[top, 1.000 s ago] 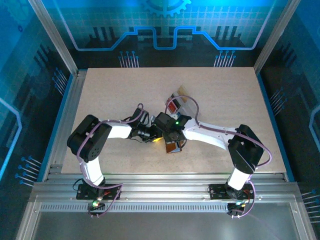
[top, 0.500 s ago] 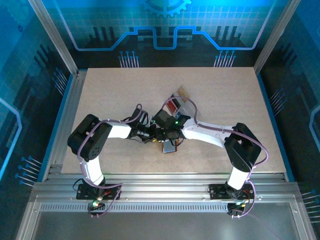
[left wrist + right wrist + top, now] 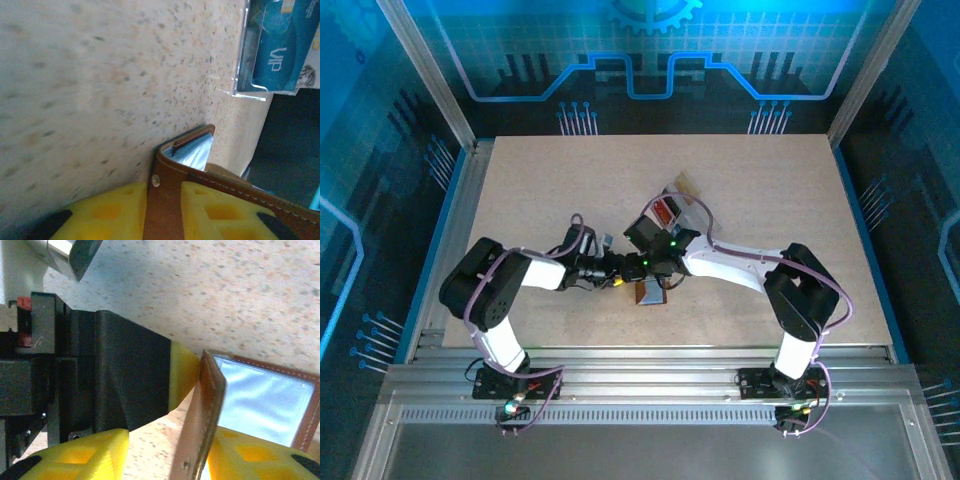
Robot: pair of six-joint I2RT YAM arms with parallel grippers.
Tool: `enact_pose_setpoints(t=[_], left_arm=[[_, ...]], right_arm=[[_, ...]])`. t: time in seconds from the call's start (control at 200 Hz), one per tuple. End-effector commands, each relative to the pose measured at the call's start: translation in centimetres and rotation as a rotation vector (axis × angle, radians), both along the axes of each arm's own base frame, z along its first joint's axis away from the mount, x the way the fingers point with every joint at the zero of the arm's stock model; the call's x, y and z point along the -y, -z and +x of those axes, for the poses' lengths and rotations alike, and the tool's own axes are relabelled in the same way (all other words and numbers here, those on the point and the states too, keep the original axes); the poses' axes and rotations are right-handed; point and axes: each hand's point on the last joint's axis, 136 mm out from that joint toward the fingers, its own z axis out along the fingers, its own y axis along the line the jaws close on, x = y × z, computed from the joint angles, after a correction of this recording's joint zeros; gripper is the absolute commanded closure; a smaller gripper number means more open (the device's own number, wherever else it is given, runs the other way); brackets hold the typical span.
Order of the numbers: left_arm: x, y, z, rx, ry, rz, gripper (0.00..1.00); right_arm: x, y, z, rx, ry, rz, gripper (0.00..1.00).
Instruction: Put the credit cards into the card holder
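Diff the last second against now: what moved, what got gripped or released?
The left arm swung its elbow left and toward the near edge, and the card holder slid slightly left. The right gripper stands open around the holder's flap; whether the left gripper clamps the strap is unclear. The clear tray stayed put.

Both arms elbows-out, angled inward, left pincer (image 3: 622, 281) and right pincer (image 3: 646, 272) tip-to-tip, low, right jaws parted.
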Motion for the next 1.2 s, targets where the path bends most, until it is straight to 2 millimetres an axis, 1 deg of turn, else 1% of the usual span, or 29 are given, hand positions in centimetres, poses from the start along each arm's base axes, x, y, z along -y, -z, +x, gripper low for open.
enact_pose_setpoints(t=[0.0, 0.035, 0.11, 0.26, 0.315, 0.36, 0.495, 0.585, 0.645, 0.695, 0.765, 0.88, 0.961, 1.011, 1.056, 1.136, 1.196], left_arm=[[-2.2, 2.3, -3.7, -0.209, -0.074, 0.043, 0.68], [-2.4, 2.3, -3.8, -0.211, -0.079, 0.045, 0.66], [-2.6, 2.3, -4.1, -0.218, -0.091, 0.032, 0.66], [-4.4, 2.1, -4.5, -0.225, -0.160, 0.018, 0.71], [-5.1, 1.8, -4.7, -0.220, -0.180, 0.018, 0.73], [-5.5, 1.6, -4.8, -0.217, -0.189, 0.029, 0.74], [-6.5, 1.0, -5.1, -0.199, -0.201, 0.068, 0.76], [-7.2, 0.6, -5.2, -0.193, -0.215, 0.066, 0.76], [-7.6, 0.3, -5.1, -0.182, -0.221, 0.076, 0.76], [-7.8, 0.1, -5.1, -0.172, -0.215, 0.089, 0.76], [-7.9, -0.4, -5.1, -0.157, -0.200, 0.106, 0.76], [-8.1, -0.8, -4.9, -0.137, -0.188, 0.135, 0.76], [-8.2, -0.8, -4.9, -0.133, -0.187, 0.142, 0.75], [-8.2, -0.8, -4.8, -0.133, -0.188, 0.143, 0.75], [-8.2, -0.9, -4.8, -0.131, -0.189, 0.143, 0.75], [-8.2, -0.8, -4.8, -0.134, -0.190, 0.145, 0.76], [-8.3, -0.8, -4.7, -0.133, -0.191, 0.147, 0.75]], right_arm=[[-1.4, 3.5, -0.3, -0.048, -0.028, -0.004, 0.53], [-1.6, 3.5, -0.3, -0.050, -0.031, 0.001, 0.53], [-1.9, 3.3, -0.1, -0.049, -0.029, 0.009, 0.53], [-2.0, 2.9, 0.0, -0.036, -0.031, 0.002, 0.53], [-2.1, 2.8, -0.1, -0.035, -0.037, 0.000, 0.54], [-2.3, 2.9, -0.1, -0.035, -0.039, -0.001, 0.56], [-2.4, 2.9, 0.0, -0.014, -0.045, -0.048, 0.70], [-1.6, 3.3, 0.1, 0.005, -0.030, -0.138, 0.83], [-0.6, 3.4, 0.1, 0.026, -0.015, -0.211, 0.89], [0.8, 3.2, 0.0, 0.067, 0.003, -0.308, 0.95], [3.5, 2.1, 0.2, 0.143, 0.043, -0.483, 1.00], [6.9, 0.5, 0.2, 0.227, 0.083, -0.714, 1.00], [7.9, 0.4, 0.0, 0.242, 0.089, -0.815, 1.00], [7.9, 0.6, -0.1, 0.255, 0.084, -0.856, 1.00], [7.5, 1.2, -0.3, 0.245, 0.070, -0.876, 0.99], [5.9, 2.7, -0.7, 0.216, 0.022, -0.855, 0.91], [4.4, 3.7, -1.1, 0.199, -0.013, -0.807, 0.83]])
